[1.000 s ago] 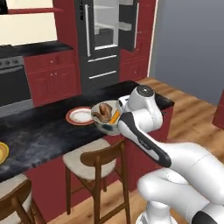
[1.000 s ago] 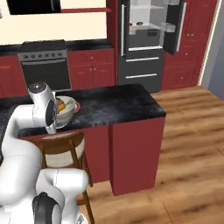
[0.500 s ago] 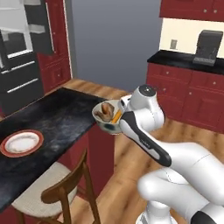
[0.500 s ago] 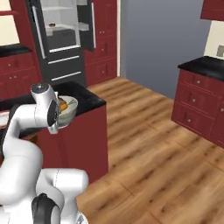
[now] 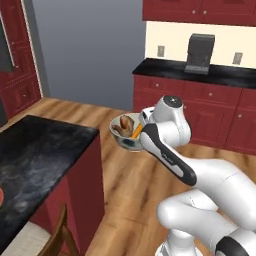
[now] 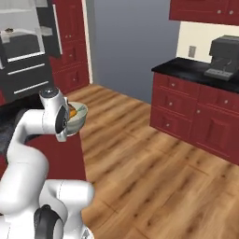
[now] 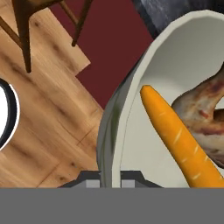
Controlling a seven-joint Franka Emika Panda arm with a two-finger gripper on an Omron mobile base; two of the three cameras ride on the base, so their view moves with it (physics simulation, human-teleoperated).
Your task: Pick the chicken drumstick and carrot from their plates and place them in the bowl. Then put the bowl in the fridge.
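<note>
My gripper [image 7: 109, 177] is shut on the near rim of the cream-white bowl [image 7: 175, 70] and holds it in the air beyond the island's corner. The orange carrot [image 7: 179, 140] lies inside along the rim, and the golden-brown chicken drumstick [image 7: 205, 109] rests beside it. From the left base view the bowl [image 5: 121, 140] hangs off the wrist with the drumstick [image 5: 121, 126] and carrot [image 5: 136, 132] showing over its edge. The right base view has the bowl [image 6: 77, 119] near the arm, and the dark fridge [image 6: 23, 51] stands open at far left. A red-rimmed plate [image 5: 1, 196] peeks in on the island.
The black-topped island [image 5: 40, 155] with red sides sits left of the bowl, a wooden chair [image 5: 50, 240] by it. Red cabinets with a black counter carry a coffee machine [image 5: 199, 47] at the back right. Open wood floor [image 6: 154, 163] spreads between island and cabinets.
The whole picture has swung, so the base has turned: fridge and island slid left, the far cabinets came in. The bowl stays in my gripper with both foods inside.
</note>
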